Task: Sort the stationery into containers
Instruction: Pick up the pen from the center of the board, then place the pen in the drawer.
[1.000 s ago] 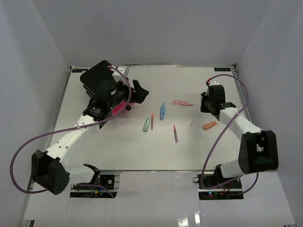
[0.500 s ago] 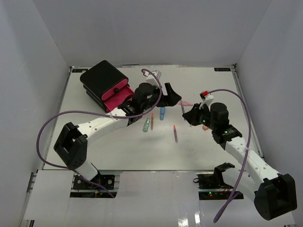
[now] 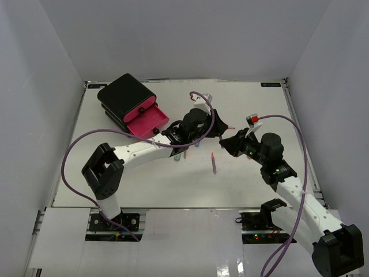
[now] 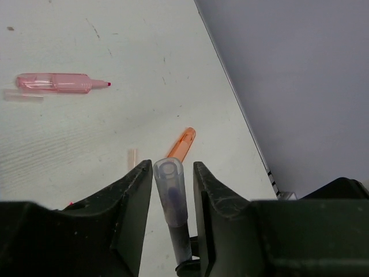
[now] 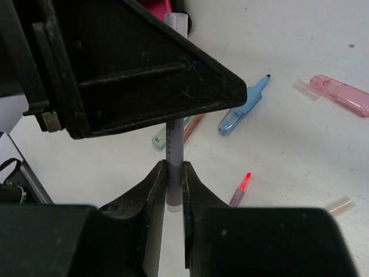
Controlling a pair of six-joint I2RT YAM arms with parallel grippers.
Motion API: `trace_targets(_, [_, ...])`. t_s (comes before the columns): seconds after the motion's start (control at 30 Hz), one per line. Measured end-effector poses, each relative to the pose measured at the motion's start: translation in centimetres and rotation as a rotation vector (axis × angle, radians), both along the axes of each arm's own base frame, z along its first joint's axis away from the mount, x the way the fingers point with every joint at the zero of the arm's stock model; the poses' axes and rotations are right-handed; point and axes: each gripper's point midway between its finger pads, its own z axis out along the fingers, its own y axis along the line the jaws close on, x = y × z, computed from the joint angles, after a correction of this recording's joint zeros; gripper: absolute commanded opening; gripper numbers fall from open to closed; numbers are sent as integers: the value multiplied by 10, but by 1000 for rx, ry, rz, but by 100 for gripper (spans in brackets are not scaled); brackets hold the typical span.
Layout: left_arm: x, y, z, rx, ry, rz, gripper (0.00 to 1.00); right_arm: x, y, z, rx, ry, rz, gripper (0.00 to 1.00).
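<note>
My right gripper (image 5: 172,164) is shut on the lower barrel of a thin grey-lilac pen (image 5: 174,135) and holds it upright above mid-table. My left gripper (image 4: 172,164) meets it from the left, and its jaws flank the pen's translucent cap (image 4: 169,184) with a sliver of gap on each side. From above, the left gripper (image 3: 217,128) and the right gripper (image 3: 227,142) sit tip to tip. The containers are a black box of drawers (image 3: 124,97) at the far left. One pink drawer (image 3: 149,120) is pulled out.
Loose stationery lies around the grippers: a pink highlighter (image 4: 55,82), an orange one (image 4: 181,144), a blue pen (image 5: 242,107), a green piece (image 5: 161,138), a purple pen with a red tip (image 3: 214,163) and small pastel pieces (image 5: 339,203). White walls stand on three sides.
The left arm swung right from the drawers to the right gripper, and its jaws narrowed around the pen's cap. The right arm carried the pen in toward the middle.
</note>
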Motion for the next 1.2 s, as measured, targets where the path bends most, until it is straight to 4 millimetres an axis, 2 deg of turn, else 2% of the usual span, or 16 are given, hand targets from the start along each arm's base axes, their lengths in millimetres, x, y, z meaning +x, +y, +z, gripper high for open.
trace_targets(0.03, [-1,-1,-2,1,3,-2,34,0,1,0,5,0,1,18])
trace_targets(0.17, [-5,-5,-3,5,3,-17,18,0,2,-1,16,-2,5,22])
trace_targets(0.3, [-6,-6,-3,13,-9,-27,8,0,3,-2,20,-1,9,30])
trace_targets(0.33, [-6,-5,-3,18,-13,-27,8,0,3,-3,20,-2,11,38])
trace_targets(0.4, [-5,-4,-4,37,-30,-29,8,-1,3,-5,19,2,11,47])
trace_targets(0.43, [-4,-3,-5,48,-36,-27,7,-1,3,-6,17,3,10,59])
trace_targets(0.47, [-2,-1,-7,66,-44,-25,8,-1,2,-7,16,5,9,65])
trace_targets(0.53, [1,6,-11,109,-53,-18,8,0,1,-8,2,-2,2,79])
trace_targets(0.6, [4,17,-18,168,-56,-15,8,1,-1,-12,-15,4,-7,89])
trace_targets(0.63, [8,25,-21,204,-61,-5,9,2,-4,-15,-27,5,-17,97])
trace_targets(0.67, [13,35,-24,238,-64,9,9,2,-5,-17,-39,7,-24,99])
trace_targets(0.7, [20,50,-27,286,-67,25,10,2,-8,-20,-52,9,-33,96])
trace_targets(0.77, [38,82,-28,359,-73,69,10,2,-12,-27,-74,22,-50,96])
trace_targets(0.97, [99,201,-12,642,-132,239,12,-3,-19,-51,-127,72,-63,96])
trace_targets(1.1, [116,247,-7,816,-168,267,13,-6,-20,-61,-148,96,-59,96])
trace_targets(1.2, [124,268,-13,927,-172,261,16,-7,-21,-64,-156,100,-57,96])
